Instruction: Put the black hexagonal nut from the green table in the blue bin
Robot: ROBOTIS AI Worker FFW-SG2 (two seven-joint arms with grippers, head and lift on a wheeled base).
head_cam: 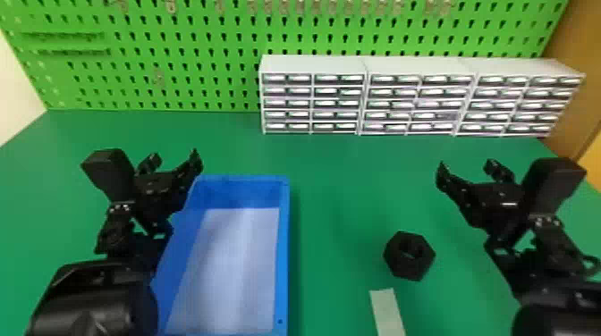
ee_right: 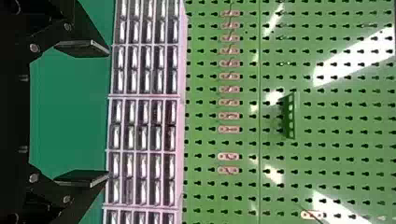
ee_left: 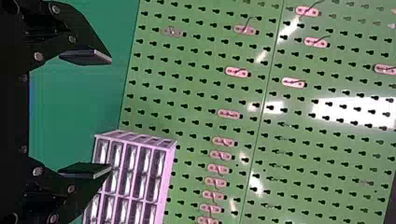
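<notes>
The black hexagonal nut (head_cam: 399,264) lies on the green table (head_cam: 340,192), right of the blue bin (head_cam: 283,250), its hole facing up. My left gripper (head_cam: 174,160) is over the bin's far left corner, open, with nothing between its fingers. To the right of the nut and farther back is my right gripper (head_cam: 467,167), also open and holding nothing. In the left wrist view the left gripper (ee_left: 86,113) has its two fingers wide apart. The right wrist view has the right gripper (ee_right: 83,113) spread the same way.
White drawer cabinets (head_cam: 313,67) stand along the table's back right, before a green pegboard (head_cam: 179,89). A pale strip (head_cam: 388,312) lies on the table just nearer than the nut. A sheet of white lining (head_cam: 228,268) covers the bin's floor.
</notes>
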